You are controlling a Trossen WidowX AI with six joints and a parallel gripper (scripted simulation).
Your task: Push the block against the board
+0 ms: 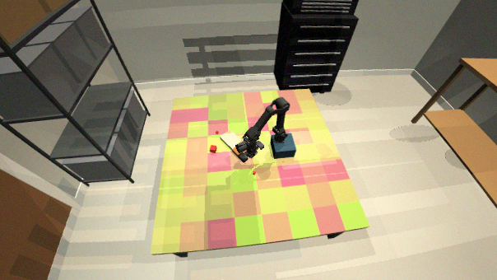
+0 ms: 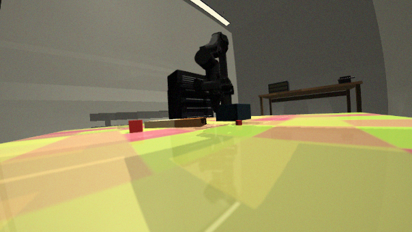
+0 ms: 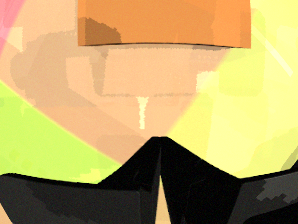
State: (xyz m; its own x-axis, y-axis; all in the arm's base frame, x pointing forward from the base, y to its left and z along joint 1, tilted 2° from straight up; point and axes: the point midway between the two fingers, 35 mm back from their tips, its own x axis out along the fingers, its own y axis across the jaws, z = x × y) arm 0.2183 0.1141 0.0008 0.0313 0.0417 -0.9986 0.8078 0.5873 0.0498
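Note:
The pale board [image 1: 230,139] [image 2: 159,123] lies flat at the middle left of the table. The orange square block [image 1: 235,151] [image 2: 187,123] [image 3: 165,22] is at its end nearer the arm. No gap shows between them in the exterior view, but the arm hides much of the block in the top view, so whole-side contact and even edges cannot be told. My gripper [image 3: 158,144] is shut and empty. In the wrist view its tips are apart from the block's near edge, with tabletop showing between. The board is out of the wrist view.
A dark blue box [image 1: 283,146] [image 2: 233,112] stands beside the arm. A red cube [image 1: 213,149] [image 2: 136,126] is left of the board. Small red pieces lie behind the board [image 1: 217,132] and in front of the arm [image 1: 254,173] [image 2: 239,122].

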